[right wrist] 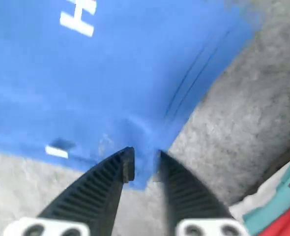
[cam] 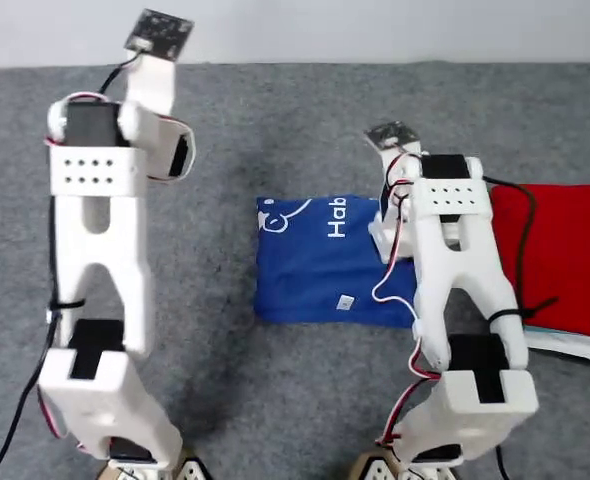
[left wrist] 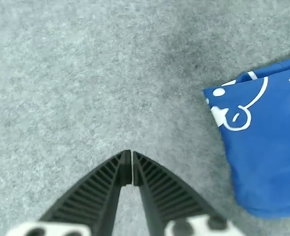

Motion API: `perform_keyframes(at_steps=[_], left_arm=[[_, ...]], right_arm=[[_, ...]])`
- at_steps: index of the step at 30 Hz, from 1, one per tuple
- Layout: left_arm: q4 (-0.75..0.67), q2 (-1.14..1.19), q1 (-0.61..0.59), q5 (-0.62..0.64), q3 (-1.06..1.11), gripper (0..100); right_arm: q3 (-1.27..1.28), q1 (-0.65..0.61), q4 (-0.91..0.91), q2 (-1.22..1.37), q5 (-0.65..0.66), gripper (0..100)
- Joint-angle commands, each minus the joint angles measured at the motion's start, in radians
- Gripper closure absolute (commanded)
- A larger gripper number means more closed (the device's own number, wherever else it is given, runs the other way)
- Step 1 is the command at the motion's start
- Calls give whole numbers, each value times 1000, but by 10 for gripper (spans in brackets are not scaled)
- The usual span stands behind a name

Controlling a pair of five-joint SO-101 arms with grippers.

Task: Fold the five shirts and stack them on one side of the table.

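Note:
A folded blue shirt (cam: 320, 265) with white print lies flat on the grey carpet in the middle of the table. My right gripper (right wrist: 143, 164) is at the shirt's edge nearest the stack, its fingers parted a little and opening. To the right lies a stack with a red shirt (cam: 565, 260) on top and white and teal layers (right wrist: 277, 206) under it. My left gripper (left wrist: 131, 169) is shut on nothing and hangs over bare carpet, well apart from the blue shirt (left wrist: 268, 147).
Grey carpet (cam: 275, 120) covers the whole table. The right arm (cam: 455, 250) reaches over the gap between the blue shirt and the stack. The left arm (cam: 95, 230) stands over the left half.

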Motion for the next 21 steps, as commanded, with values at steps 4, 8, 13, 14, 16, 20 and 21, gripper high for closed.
perform_keyframes(at_steps=[4,8,13,14,16,20,21], left_arm=[[23,-201,-118,-69,177,986],[23,-290,-193,-126,246,986],[23,-336,-245,-157,303,986],[23,-341,-253,-161,311,986],[23,-342,-262,-161,318,986],[23,-342,-267,-161,318,986],[23,-342,-267,-161,318,986]], right_arm=[[-18,-35,-119,35,-224,670],[-18,-77,-182,139,-244,670],[-18,-110,-262,277,-330,670],[-18,-117,-269,300,-336,670],[-26,-137,-266,334,-339,672],[-107,-139,-206,364,-265,816],[-126,-134,-193,377,-227,875]])
